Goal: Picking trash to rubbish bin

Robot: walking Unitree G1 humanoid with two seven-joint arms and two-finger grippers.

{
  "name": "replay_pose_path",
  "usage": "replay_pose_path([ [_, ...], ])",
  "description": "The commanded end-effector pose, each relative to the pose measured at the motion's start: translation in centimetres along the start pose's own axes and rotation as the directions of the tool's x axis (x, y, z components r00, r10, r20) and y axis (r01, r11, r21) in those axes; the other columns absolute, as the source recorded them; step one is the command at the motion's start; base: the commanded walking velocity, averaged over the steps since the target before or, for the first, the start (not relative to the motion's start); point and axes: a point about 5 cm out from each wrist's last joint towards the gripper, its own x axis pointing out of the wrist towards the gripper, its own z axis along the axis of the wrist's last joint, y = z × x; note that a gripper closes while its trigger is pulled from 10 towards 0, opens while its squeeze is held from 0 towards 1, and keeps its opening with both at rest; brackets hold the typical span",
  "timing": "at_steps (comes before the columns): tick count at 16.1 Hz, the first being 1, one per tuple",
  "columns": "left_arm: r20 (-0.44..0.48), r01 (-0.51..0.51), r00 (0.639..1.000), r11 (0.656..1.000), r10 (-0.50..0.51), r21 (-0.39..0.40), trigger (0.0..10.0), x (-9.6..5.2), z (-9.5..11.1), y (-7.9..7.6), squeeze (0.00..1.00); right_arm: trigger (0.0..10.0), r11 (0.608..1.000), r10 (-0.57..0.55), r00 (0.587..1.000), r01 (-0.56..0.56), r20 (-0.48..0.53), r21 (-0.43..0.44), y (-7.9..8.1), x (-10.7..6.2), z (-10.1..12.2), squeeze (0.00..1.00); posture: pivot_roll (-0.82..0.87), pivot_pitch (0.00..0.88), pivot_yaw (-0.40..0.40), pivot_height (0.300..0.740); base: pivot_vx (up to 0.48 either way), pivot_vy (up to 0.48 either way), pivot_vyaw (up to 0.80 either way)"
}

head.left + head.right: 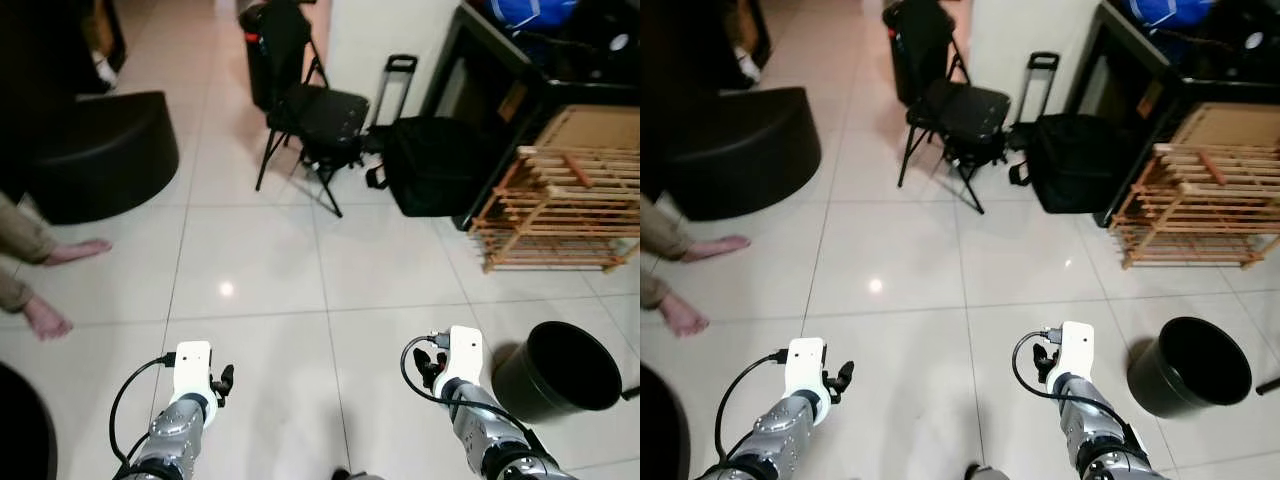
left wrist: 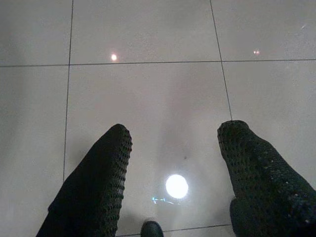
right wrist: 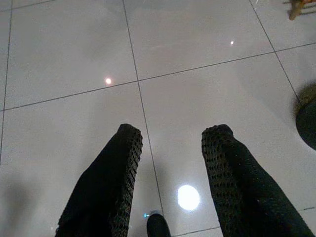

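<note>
Hanging low over the pale tiled floor (image 1: 300,290), both arms reach fwd. The left gripper (image 2: 173,143) has its two black fingers (image 2: 94,187) spread wide apart, w/ nothing between them, only bare tile and a round light reflection below. The right gripper (image 3: 170,143) is the same: fingers (image 3: 108,187) well apart, holding nothing, above a tile joint line. In the head views each arm shows its white wrist block w/ a black cable, left arm (image 1: 185,395) and right arm (image 1: 465,385).

Just beside the right arm, on the robot's right, the black rubbish bin (image 1: 560,372) stands upright on the floor, mouth open to the top; inside is too dark to tell. Its edge also shows at the side of the right wrist view. No trash item can be told in the frames.

At the left edge, a person's bare feet (image 1: 60,270) rest on the tile, near a dark round seat (image 1: 100,150).

Farther, approx. centre, a black folding chair (image 1: 315,120) stands. Next to it lies a black bag (image 1: 430,165) w/ a trolley handle behind. On the right a wooden slat rack (image 1: 560,205) stands against a dark cabinet (image 1: 500,80).
</note>
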Motion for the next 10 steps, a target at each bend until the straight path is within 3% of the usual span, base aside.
replay_pose_path([
  [1,-0.012,-0.013,1.0,1.0,0.013,-0.005,10.0,-0.09,-0.34,0.09,0.0,10.0,1.0,-0.015,1.0,0.015,-0.01,0.016,-0.35,-0.06,-0.12,0.0,0.05,0.039,-0.058,0.74,0.0,0.0,-0.8],
  [8,-0.02,-0.051,0.998,0.999,0.051,0.01,10.0,-0.1,-0.3,0.68,0.0,10.0,1.0,-0.015,1.0,0.015,-0.009,0.016,-0.32,-0.03,-0.05,0.0,0.05,0.039,-0.06,0.74,0.0,0.0,-0.8],
  [10,-0.024,-0.079,0.996,0.995,0.081,0.061,10.0,-0.17,-0.4,0.99,0.0,10.0,1.0,-0.016,1.0,0.016,-0.016,0.014,-0.35,-0.09,-0.26,0.0,0.05,0.045,-0.061,0.74,0.0,-0.24,-0.8],
])
